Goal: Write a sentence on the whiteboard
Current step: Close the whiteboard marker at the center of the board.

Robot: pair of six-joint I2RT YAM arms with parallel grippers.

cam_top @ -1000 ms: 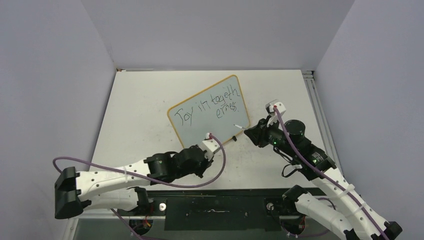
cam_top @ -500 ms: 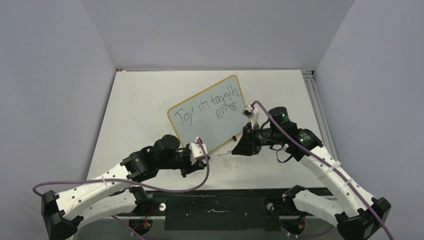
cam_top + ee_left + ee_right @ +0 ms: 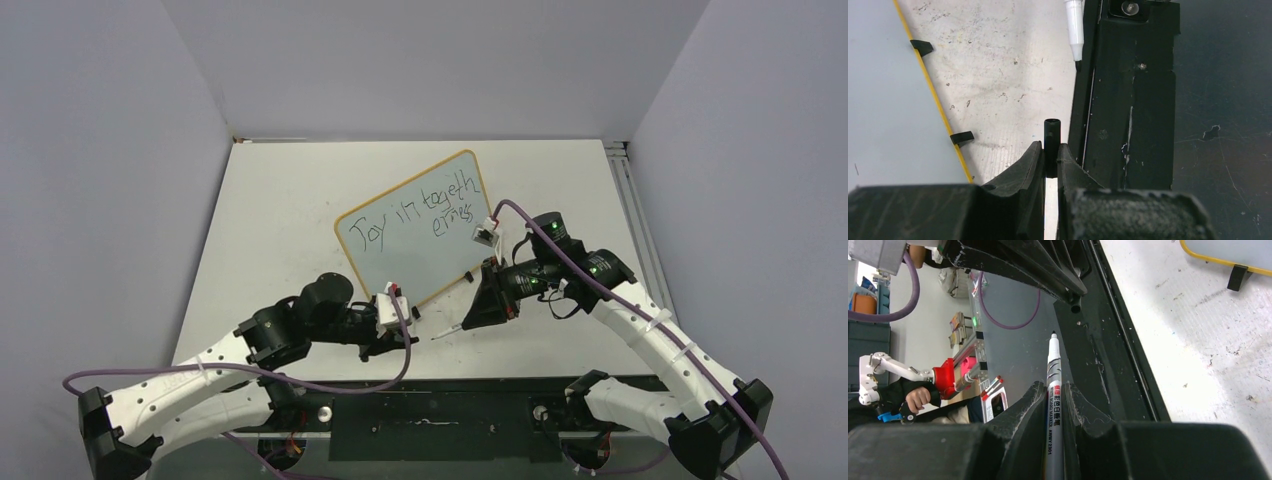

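The whiteboard [image 3: 412, 248] lies slanted mid-table with the sentence [image 3: 425, 213] in black on it, two lines reading roughly "Joy in togeth / erness". My left gripper [image 3: 409, 335] is in front of the board's near edge, shut on a small black marker cap [image 3: 1051, 142]. My right gripper [image 3: 480, 311] is shut on a white marker [image 3: 1053, 390], its tip [image 3: 436, 338] pointing at the cap with a small gap between them. The left wrist view shows the board's yellow frame [image 3: 938, 102] and the marker tip [image 3: 1075, 40]. The cap's mouth [image 3: 1075, 304] shows in the right wrist view.
A black base plate [image 3: 430, 420] runs along the near table edge under both grippers. Purple cables [image 3: 330, 372] loop off both wrists. Grey walls close in the left, back and right. A metal rail [image 3: 628, 195] lines the table's right edge.
My right gripper has swung the marker off the board, down and toward the near edge. My left gripper has drawn back with the cap, from the board's lower edge toward the base plate.
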